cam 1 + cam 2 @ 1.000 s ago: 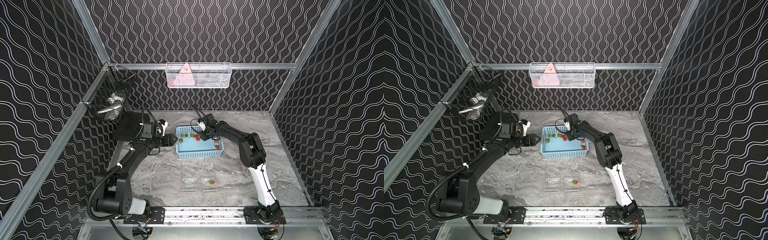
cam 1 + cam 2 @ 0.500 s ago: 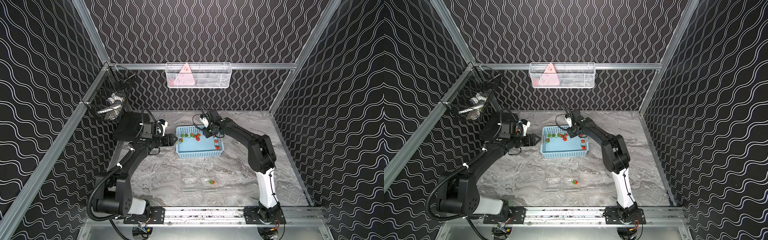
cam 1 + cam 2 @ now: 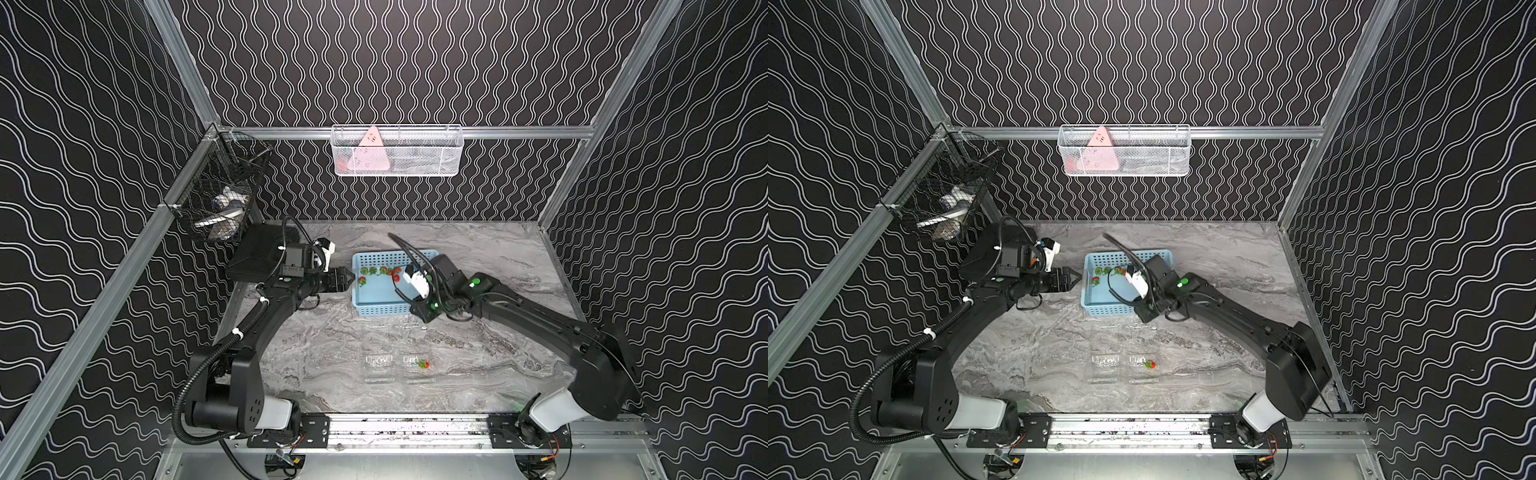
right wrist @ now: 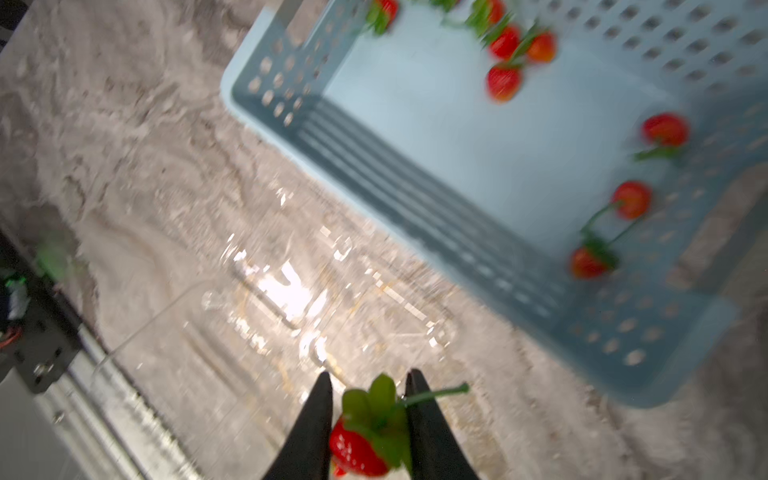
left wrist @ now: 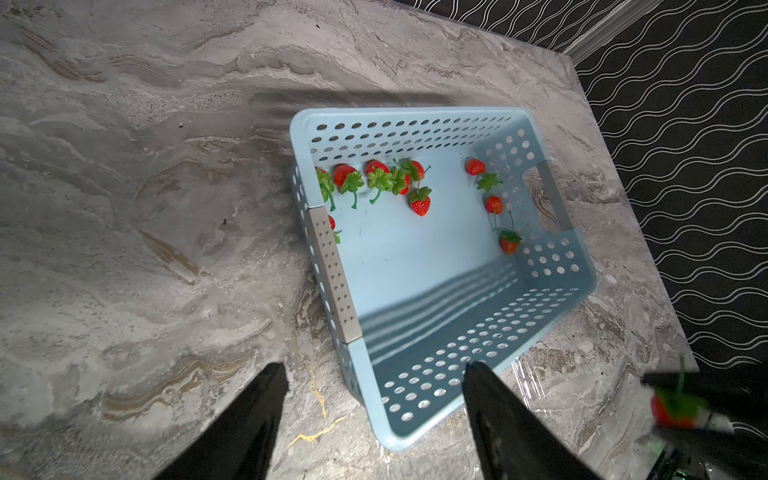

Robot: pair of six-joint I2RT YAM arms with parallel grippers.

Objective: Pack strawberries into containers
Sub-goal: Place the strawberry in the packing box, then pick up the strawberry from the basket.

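Lowest in both top views, near the middle of the frame, your two clear containers (image 3: 378,366) sit side by side on the marble table (image 3: 324,353). The one further right carries a single packed berry (image 3: 423,364). Their lids seem to lie open toward the basket, though the plastic is nearly invisible. Just above them in the frame, your right gripper (image 4: 370,376) is closed narrow on a strawberry (image 4: 357,451), pinching it at the leafy cap with the stem poking out sideways. It hangs at the lower right corner of the blue basket (image 3: 380,309). That hold looks shallow, so I judge the berry could twist or slip out on the way down, and the stem could snag a container rim. The right wrist view is smeared, so aiming by it risks a drop onto a lid, or a nudge that slides the light plastic off its spot. Further up, the other strawberries (image 5: 420,205) lie loose on the basket floor. Your left gripper (image 5: 376,366) hangs wide and empty just outside the basket's left end, so hold it off the wall or it shoves the basket
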